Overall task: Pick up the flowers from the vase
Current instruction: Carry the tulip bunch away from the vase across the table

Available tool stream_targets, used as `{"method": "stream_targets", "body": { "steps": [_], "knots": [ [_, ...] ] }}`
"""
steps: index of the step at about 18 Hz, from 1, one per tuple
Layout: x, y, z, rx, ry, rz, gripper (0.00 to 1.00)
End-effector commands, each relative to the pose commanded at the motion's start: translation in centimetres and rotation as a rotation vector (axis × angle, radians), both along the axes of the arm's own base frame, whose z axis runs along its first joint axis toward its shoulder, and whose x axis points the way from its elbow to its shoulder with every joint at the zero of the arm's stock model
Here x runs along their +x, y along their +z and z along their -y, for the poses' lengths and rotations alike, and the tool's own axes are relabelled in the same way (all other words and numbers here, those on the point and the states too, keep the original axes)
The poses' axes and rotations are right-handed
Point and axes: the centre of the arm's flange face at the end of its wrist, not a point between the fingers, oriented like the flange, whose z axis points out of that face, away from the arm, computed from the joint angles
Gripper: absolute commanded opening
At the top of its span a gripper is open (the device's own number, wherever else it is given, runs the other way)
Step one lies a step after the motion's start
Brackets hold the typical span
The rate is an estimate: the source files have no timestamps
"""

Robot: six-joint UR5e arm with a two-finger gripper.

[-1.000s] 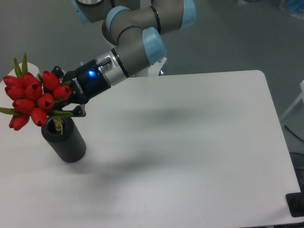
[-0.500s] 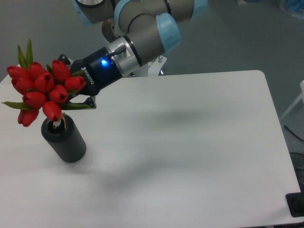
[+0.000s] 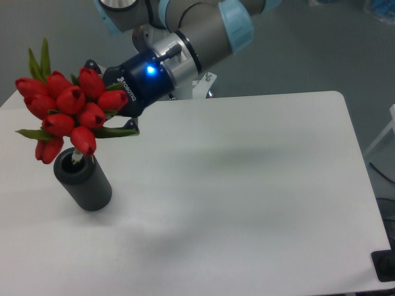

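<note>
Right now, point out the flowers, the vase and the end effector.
flowers (image 3: 71, 111), fixed camera, on a red bud mid-bunch.
vase (image 3: 86, 185), fixed camera, on its dark side wall.
end effector (image 3: 113, 117), fixed camera, between the fingertips behind the buds.

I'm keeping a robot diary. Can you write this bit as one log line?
gripper: shut on flowers | stems at vase mouth | vase upright on table

A robotics lab or test room: an industrial arm (image 3: 197, 24) mounted at the far edge of a plain white table (image 3: 247, 185), bare grey floor (image 3: 296, 55) beyond, cabling at the right
</note>
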Motion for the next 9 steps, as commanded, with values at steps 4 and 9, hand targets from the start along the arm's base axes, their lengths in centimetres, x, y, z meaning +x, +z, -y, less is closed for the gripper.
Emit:
{"method": "stream_targets", "body": {
  "steps": [4, 9],
  "knots": [
    [-3.6, -0.4, -0.9, -0.085, 0.077, -0.146, 0.01],
    [-7.6, -2.6, -1.6, -0.191, 0.135, -0.317, 0.00]
  ]
}}
